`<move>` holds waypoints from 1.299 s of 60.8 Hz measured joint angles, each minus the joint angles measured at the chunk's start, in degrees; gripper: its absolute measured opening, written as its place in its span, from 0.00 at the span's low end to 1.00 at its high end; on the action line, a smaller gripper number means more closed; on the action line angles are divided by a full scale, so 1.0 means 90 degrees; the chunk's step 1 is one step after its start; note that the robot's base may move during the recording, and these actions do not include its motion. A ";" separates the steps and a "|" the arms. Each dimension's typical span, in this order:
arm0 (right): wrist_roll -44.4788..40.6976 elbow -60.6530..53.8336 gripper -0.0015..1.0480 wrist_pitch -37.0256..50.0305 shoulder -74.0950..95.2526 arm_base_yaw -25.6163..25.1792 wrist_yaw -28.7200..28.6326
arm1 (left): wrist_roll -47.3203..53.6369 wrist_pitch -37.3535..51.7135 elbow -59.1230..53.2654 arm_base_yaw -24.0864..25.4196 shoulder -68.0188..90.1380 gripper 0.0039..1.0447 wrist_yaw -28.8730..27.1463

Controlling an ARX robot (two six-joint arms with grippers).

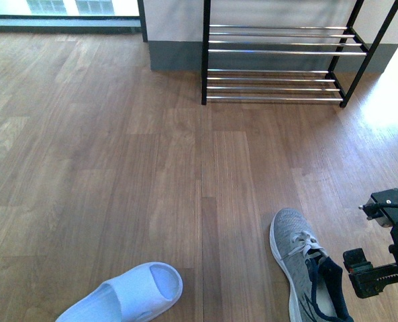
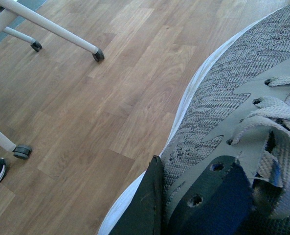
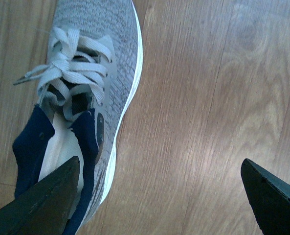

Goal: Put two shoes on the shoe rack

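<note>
**Entry: right-arm sneaker pick-up, rack unfilled**

Front view.
- One shoe rack (image 1: 276, 50), far ahead by the wall, bars bare.
- One grey sneaker (image 1: 298, 258) on the floor, near right.
- One pale blue slipper (image 1: 128, 295), near left; not wanted.
- Right gripper (image 1: 375, 236) just beside the sneaker's heel end.

Left wrist view.
- Second sneaker (image 2: 233, 98), judged the pair's other, fills the right of the frame.
- Left gripper (image 2: 157, 215): one dark finger against the shoe's side, the other hidden, so its grip cannot be told.
- Three castered legs (image 2: 61, 32).

Right wrist view.
- Jaws spread wide, holding nothing.
- One finger (image 3: 42, 200) over the navy collar.
- Advice: shift until the collar wall sits between the fingers, clear of the laces, then close.
</note>
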 joint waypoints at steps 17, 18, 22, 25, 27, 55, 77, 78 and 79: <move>0.0219 0.0398 0.91 -0.0333 0.0476 -0.0044 0.0051 | 0.0000 0.0000 0.0000 0.0000 0.0000 0.01 0.0000; 0.0231 0.0432 0.91 -0.0376 0.0525 -0.0056 0.0068 | 0.0000 0.0000 0.0000 0.0000 0.0000 0.01 0.0000; 0.0289 0.0529 0.91 -0.0483 0.0668 -0.0092 0.0092 | 0.0000 0.0000 0.0000 0.0000 0.0000 0.01 0.0002; 0.0330 0.0585 0.91 -0.0510 0.0746 -0.0109 0.0092 | 0.0000 0.0000 0.0000 0.0000 0.0000 0.01 0.0002; 0.0335 0.0644 0.91 -0.0563 0.0797 -0.0117 0.0102 | 0.0000 0.0000 0.0000 0.0000 0.0000 0.01 0.0002; 0.0240 0.0908 0.91 -0.1212 0.0736 -0.0279 0.0284 | 0.0000 0.0000 0.0000 0.0000 0.0000 0.01 0.0000; 0.0027 0.0697 0.91 -0.2531 -0.0272 -0.0199 -0.0160 | 0.0000 0.0000 0.0000 0.0000 0.0000 0.01 0.0002; 0.0022 0.0685 0.91 -0.2523 -0.0279 -0.0182 -0.0163 | 0.0000 0.0000 0.0000 0.0000 0.0000 0.01 0.0002; 0.0012 0.0670 0.91 -0.2509 -0.0284 -0.0151 -0.0165 | 0.0000 0.0000 0.0000 0.0000 0.0000 0.01 0.0002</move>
